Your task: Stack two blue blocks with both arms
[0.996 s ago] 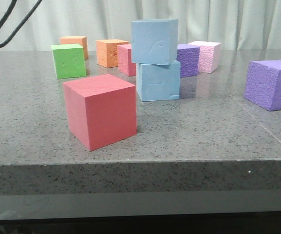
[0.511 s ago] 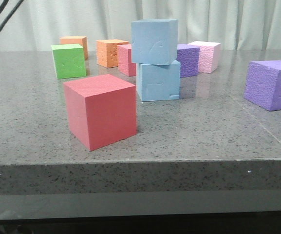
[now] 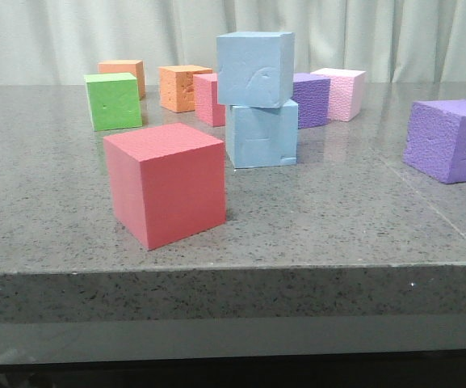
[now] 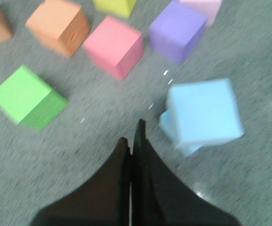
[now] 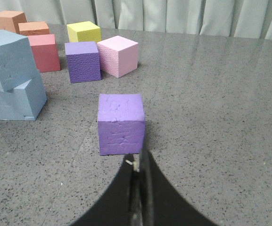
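The left gripper [image 4: 132, 136] and right gripper [image 5: 139, 162] are both clenched on nothing. 1 pale sky-blue foam cube [image 3: 254, 68] sits skewed atop the other pale sky-blue foam cube [image 3: 262, 136], behind a red foam cube [image 3: 166, 183] on the grey speckled table [image 3: 337, 218].

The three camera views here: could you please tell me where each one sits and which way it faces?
Front view: low at the table edge, facing forward at the stacked blue blocks; no robot part shows.
Left wrist view: above the stack, looking down; shut left tool shows.
Right wrist view: facing a purple cube; shut right tool shows.
All share the stack.
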{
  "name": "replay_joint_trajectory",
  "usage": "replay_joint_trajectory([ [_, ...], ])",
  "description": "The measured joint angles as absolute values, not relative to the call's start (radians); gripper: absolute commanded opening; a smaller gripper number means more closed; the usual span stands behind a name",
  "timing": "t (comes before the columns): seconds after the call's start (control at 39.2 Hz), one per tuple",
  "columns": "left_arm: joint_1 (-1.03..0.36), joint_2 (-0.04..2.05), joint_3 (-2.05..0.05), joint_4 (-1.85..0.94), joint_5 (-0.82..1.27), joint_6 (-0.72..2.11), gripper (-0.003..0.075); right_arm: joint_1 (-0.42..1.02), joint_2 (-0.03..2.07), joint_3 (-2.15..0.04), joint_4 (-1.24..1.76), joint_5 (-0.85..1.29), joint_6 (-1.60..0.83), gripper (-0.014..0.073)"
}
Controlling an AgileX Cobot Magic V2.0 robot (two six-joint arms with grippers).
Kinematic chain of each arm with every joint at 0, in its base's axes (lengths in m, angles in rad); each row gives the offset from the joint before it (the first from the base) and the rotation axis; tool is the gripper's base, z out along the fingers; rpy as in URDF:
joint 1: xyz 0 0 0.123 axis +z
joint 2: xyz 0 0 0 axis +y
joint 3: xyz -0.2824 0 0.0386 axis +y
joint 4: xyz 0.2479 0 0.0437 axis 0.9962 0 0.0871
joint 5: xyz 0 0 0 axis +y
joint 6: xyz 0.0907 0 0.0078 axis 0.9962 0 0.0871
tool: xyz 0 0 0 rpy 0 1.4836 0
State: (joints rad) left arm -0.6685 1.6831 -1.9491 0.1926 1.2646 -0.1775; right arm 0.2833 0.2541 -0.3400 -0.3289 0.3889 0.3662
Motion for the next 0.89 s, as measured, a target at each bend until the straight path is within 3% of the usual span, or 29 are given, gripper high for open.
replay_joint_trajectory([
  [0.46, -0.5, 1.277, -1.418, 0.203, 1.248, -0.177, -0.002, 0.283, 0.254, -0.34, -0.329, 0.389, 0.366, -0.0067],
  [0.89, -0.455, 0.744, -1.02, 0.227, 1.078, -0.177, -0.002, 0.283, 0.254, -0.34, -0.329, 0.388, 0.366, -0.0067],
])
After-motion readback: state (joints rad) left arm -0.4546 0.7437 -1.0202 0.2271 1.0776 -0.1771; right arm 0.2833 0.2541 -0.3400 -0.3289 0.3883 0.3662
